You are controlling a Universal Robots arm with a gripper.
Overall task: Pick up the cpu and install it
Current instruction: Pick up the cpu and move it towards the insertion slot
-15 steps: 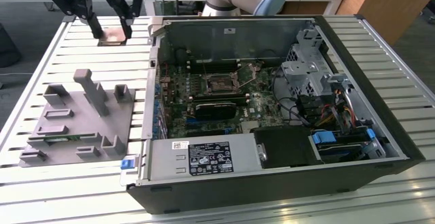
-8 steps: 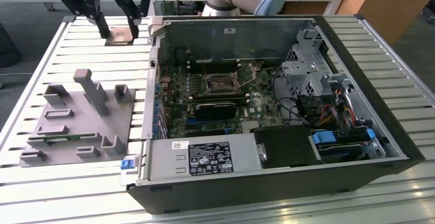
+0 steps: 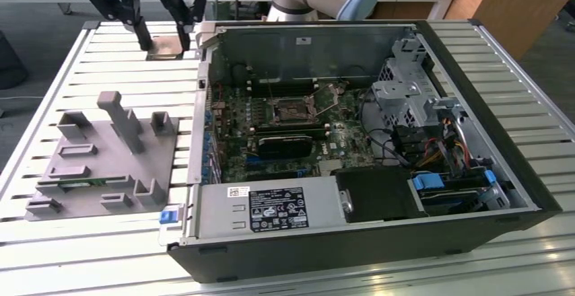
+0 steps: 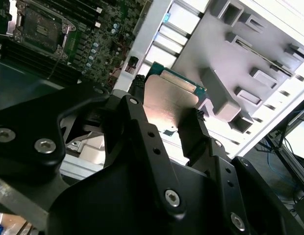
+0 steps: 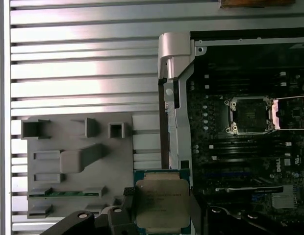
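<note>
1. At the exterior view's left, a grey moulded fixture [image 3: 99, 165] lies on the slatted metal surface [image 3: 54, 74]. It has posts and pockets, and a green memory stick [image 3: 85, 183] lies in one of its slots.
2. Further back and a little to the right, the black end effector [image 3: 164, 44] hangs over the slats. Its two fingers are closed on opposite edges of the cpu [image 3: 167, 47].
3. In both wrist views the cpu [image 4: 169, 105] [image 5: 162, 203] sits flat between the fingers [image 4: 198, 120], silvery top up with a thin green rim around it. It is just beside the outer wall of the case, outside it.
4. Right of that, the open computer case [image 3: 503, 175] lies on its side with the motherboard [image 3: 238, 128] exposed.
5. The square cpu socket [image 3: 292, 111] [image 5: 250, 115] sits near the middle of the board, well apart from the held chip, with its metal plate folded back beside it.
6. Nearer the case's front edge sits the grey power supply [image 3: 260, 208].
</note>
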